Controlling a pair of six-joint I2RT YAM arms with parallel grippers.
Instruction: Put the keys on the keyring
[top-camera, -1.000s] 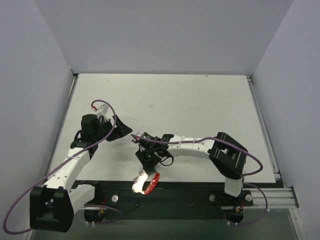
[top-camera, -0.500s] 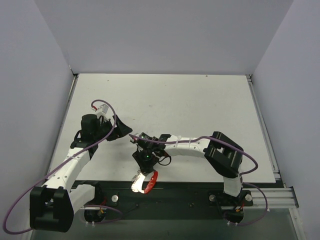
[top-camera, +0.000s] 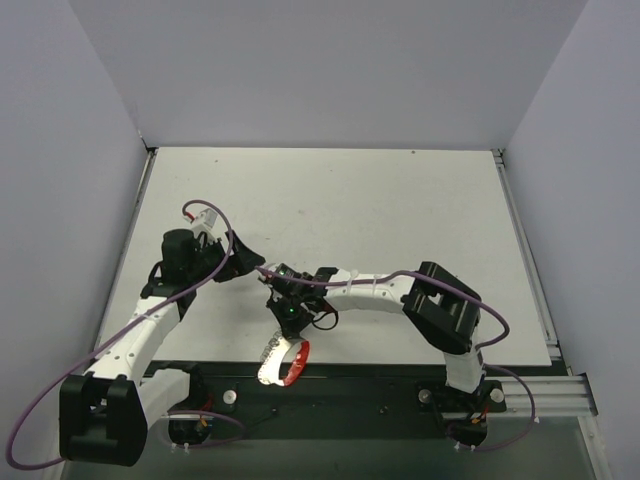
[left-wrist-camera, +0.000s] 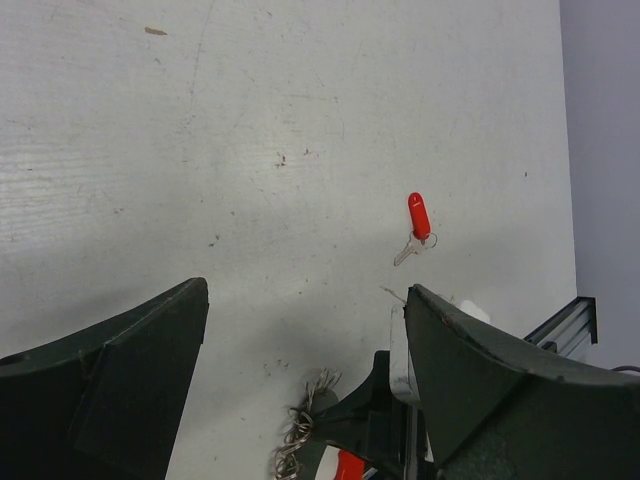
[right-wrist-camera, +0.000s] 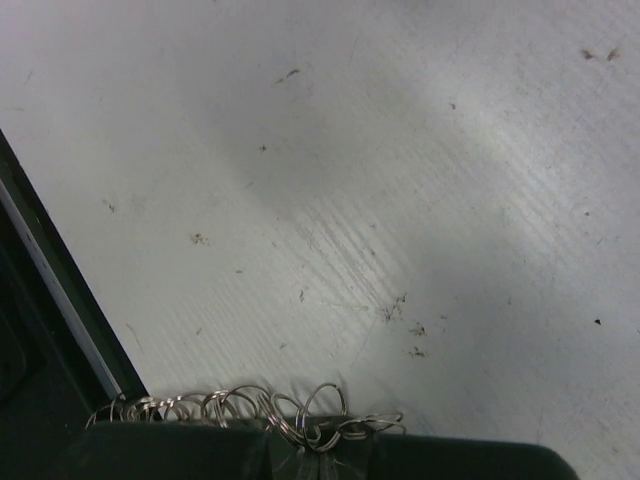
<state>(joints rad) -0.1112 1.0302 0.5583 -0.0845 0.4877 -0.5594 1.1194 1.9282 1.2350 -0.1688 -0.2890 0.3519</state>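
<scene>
The key (left-wrist-camera: 419, 216), tiny with a red head and a short silver blade, lies flat on the white table in the left wrist view, beyond and to the right of my open left gripper (left-wrist-camera: 305, 295), which holds nothing. I cannot make the key out from above. The keyring (top-camera: 297, 362) lies at the table's near edge, its red band curving beside a pale beaded chain (top-camera: 270, 362). My right gripper (top-camera: 285, 330) points down at it. The right wrist view shows that gripper (right-wrist-camera: 315, 455) shut on the chain's silver rings (right-wrist-camera: 270, 408). From the left wrist, the chain (left-wrist-camera: 298, 432) appears low between my fingers.
The black rail (top-camera: 380, 385) with the arm bases runs along the near edge, right beside the keyring. My left gripper (top-camera: 243, 258) hovers close to the right arm's wrist. Grey walls enclose the table (top-camera: 400, 220) on three sides.
The right gripper has shifted slightly left and back, and its jaws have closed on the chain. The keyring has slid a little left with it. The left arm has stayed still.
</scene>
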